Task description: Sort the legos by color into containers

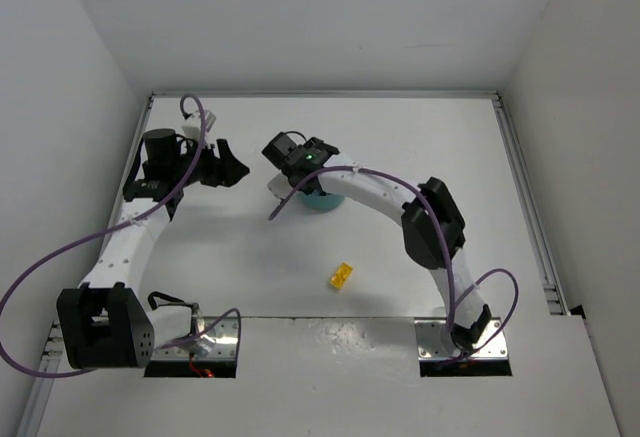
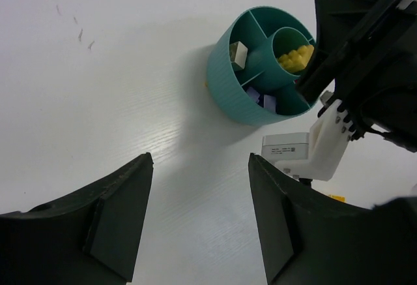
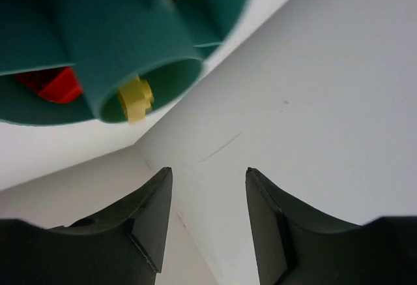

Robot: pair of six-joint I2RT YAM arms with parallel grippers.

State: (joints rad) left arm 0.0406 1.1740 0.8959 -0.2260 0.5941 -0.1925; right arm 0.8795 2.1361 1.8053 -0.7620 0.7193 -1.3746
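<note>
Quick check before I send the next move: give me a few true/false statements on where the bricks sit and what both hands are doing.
1. A loose yellow brick lies on the table, outside the dish. True.
2. The central cup holds red bricks. False: it holds yellow bricks; the red brick is in an outer section.
3. The left hand is shut on a brick. False: its fingers are spread apart with nothing between them.
4. The right hand is open and empty, close by the dish. True.
5. An off-white brick sits in an outer section of the dish. True.
</note>
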